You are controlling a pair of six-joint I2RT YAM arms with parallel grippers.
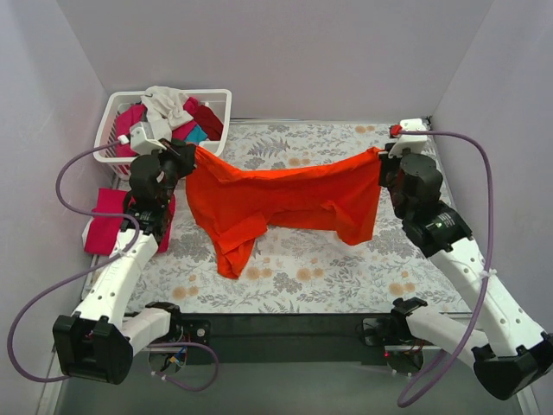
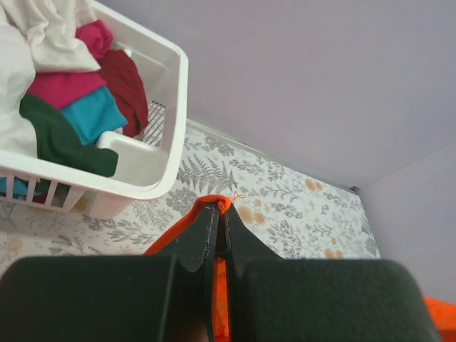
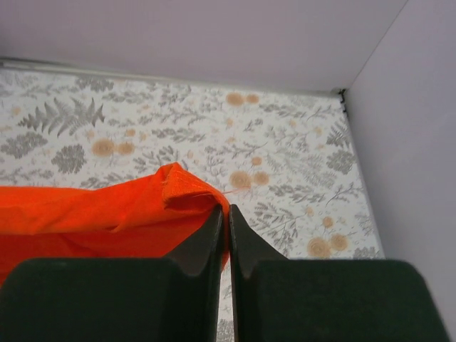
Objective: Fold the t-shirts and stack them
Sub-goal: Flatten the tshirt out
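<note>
A bright orange t-shirt (image 1: 276, 203) hangs stretched between my two grippers above the floral table. My left gripper (image 1: 192, 152) is shut on its left corner, the orange cloth (image 2: 224, 205) pinched at the fingertips. My right gripper (image 1: 382, 156) is shut on the right corner, where a fold of orange cloth (image 3: 178, 192) bunches against the left finger. The shirt's lower part droops onto the table (image 1: 238, 255). A magenta-pink t-shirt (image 1: 108, 220) lies folded at the table's left edge, under my left arm.
A white slatted basket (image 1: 216, 99) at the back left holds white, pink, dark red, teal and dark green shirts (image 2: 78, 107). Lavender walls close in the table (image 1: 346, 268) on three sides. The basket stands just behind my left gripper.
</note>
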